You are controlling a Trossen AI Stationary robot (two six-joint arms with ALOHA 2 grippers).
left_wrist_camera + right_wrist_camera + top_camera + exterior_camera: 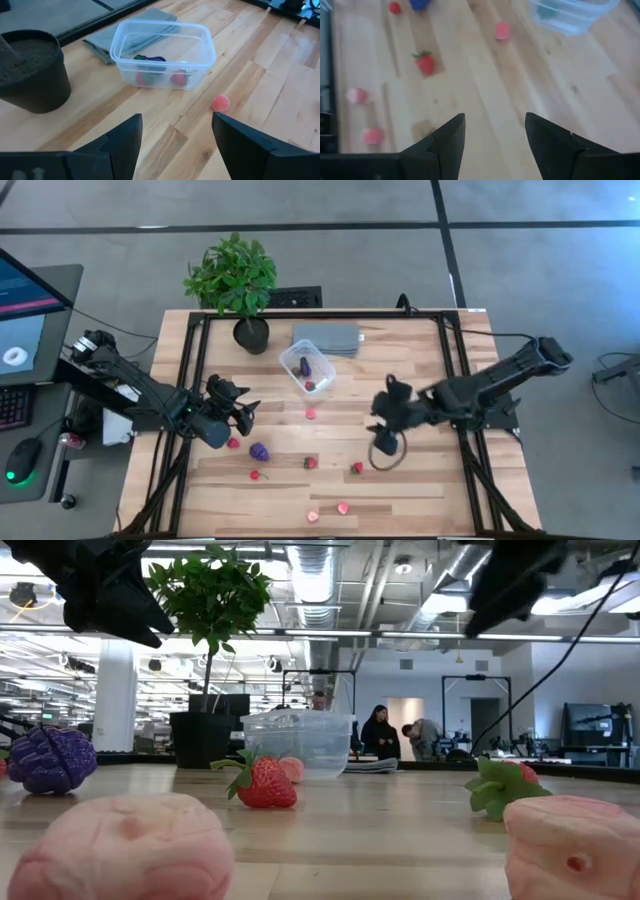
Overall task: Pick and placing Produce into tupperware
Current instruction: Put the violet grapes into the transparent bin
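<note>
The clear tupperware (308, 370) stands on the table toward its far side and holds a purple and two red pieces (155, 75). Loose produce lies nearer: a pink piece (311, 413), a purple one (259, 451), strawberries (310, 463) (356, 468), small red ones (233, 443) (255, 475) and two pink ones (343, 507) at the near edge. My left gripper (245, 415) hangs open left of the box, pointing at it (177, 145). My right gripper (383, 412) hovers open above bare table right of the pink piece (495, 145). Neither holds anything.
A potted plant (236, 285) stands at the far left of the table, its dark pot (32, 75) close to the box. A flat grey slab (326, 338) lies behind the box. A dark cable loop (386, 452) hangs below my right gripper. People stand in the room behind (380, 730).
</note>
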